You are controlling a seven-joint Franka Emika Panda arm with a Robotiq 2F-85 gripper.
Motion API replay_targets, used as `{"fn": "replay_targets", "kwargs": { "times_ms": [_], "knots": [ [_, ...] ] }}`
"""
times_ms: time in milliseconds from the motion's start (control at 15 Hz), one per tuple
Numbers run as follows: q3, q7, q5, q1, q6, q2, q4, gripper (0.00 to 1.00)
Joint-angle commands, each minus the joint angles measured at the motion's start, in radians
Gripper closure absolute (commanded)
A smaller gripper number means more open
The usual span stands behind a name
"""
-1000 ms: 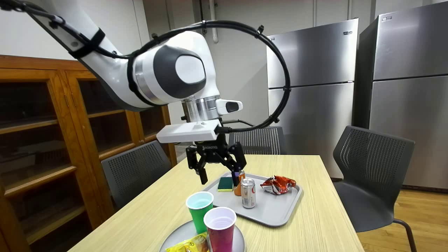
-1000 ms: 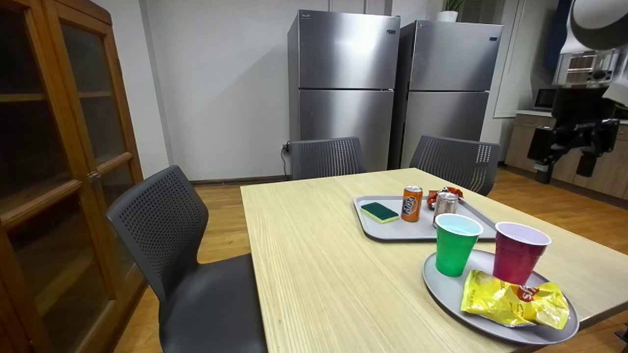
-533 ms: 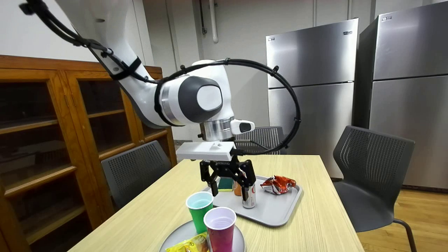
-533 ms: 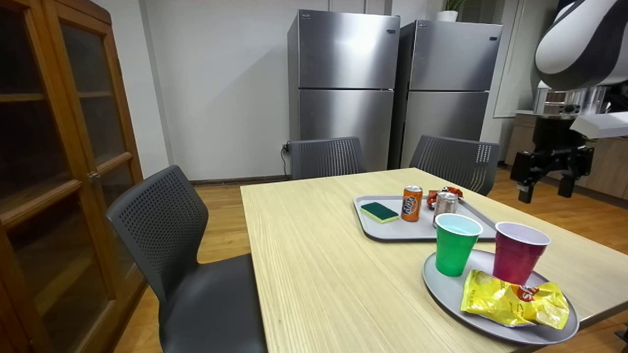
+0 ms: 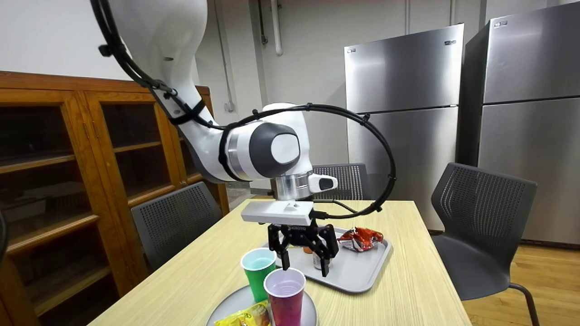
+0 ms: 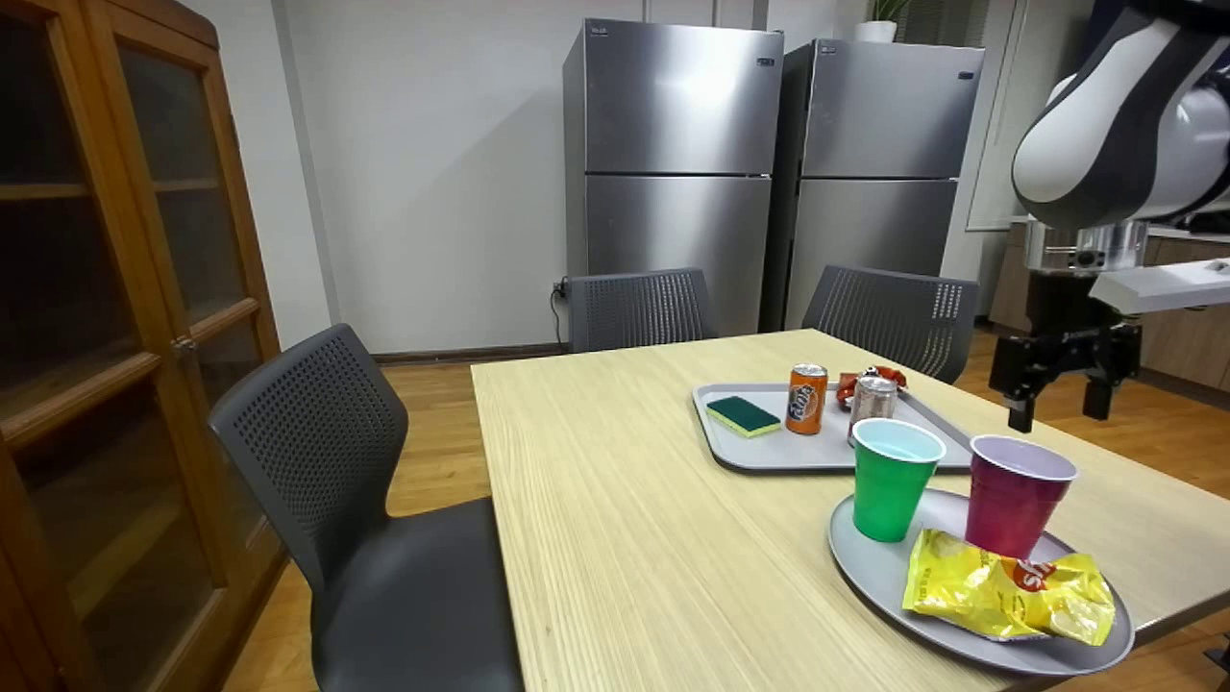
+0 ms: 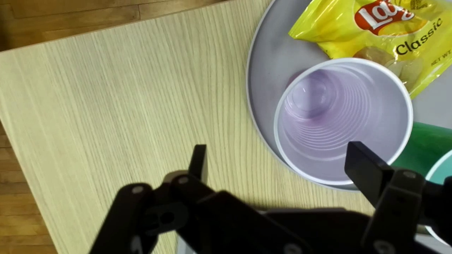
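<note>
Lower than in the earlier frame and nearer the round grey plate (image 6: 874, 567), the black two-fingered gripper (image 5: 305, 268) is now hovering close to a maroon plastic cup (image 6: 1014, 509); things on the pale wood-grain bench (image 6: 625, 538) are staying put. Gripper is released, fingers spreading wide, grasping nothing.

Labels: ROBOTIQ is showing in white on the gripper body. Glossy yellow foil chip bag (image 7: 395, 38) is reading "Lay's" on a red oval, plus "Classic" and a cut-off "NET WT". Orange metal can (image 6: 806, 399) is bearing a sideways "Fanta" logo.

Maroon cup: standing upright on the plate, its white rim circling a pale lilac inside, fine ridges ringing the wall. One squared black fingertip (image 7: 367, 171) is overlapping that rim in the wrist view; cannot tell whether it is touching. Green plastic cup (image 6: 889, 495), pale turquoise inside, is standing just beside it; the chip bag is lying on the same plate, creased and puffy.

Farther along the bench, a rectangular grey tray (image 6: 769, 452) with rounded corners is carrying the orange can, a silver metal can (image 6: 873, 394), a flat green-and-yellow sponge (image 6: 743, 415) and a crumpled, shiny red bag (image 5: 361, 239). Gripper is partly hiding both cans in an exterior view. Two brushed-steel refrigerators (image 6: 673, 115) are standing behind.
</note>
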Motion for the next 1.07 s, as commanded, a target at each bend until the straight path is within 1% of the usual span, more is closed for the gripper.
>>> {"fn": "replay_targets", "kwargs": {
  "times_ms": [0,333,600,667,733,1000],
  "knots": [
    [0.013,-0.013,0.001,-0.012,0.008,0.062,0.04,0.0],
    [0.008,-0.003,-0.021,-0.009,0.007,0.113,0.049,0.0],
    [0.008,-0.002,-0.029,-0.006,0.002,0.124,0.047,0.0],
    [0.006,-0.002,-0.035,-0.005,0.006,0.121,0.043,0.25],
    [0.005,-0.004,-0.043,-0.004,0.008,0.119,0.04,0.26],
    [0.004,-0.004,-0.057,-0.006,0.012,0.116,0.039,0.58]
  ]
}}
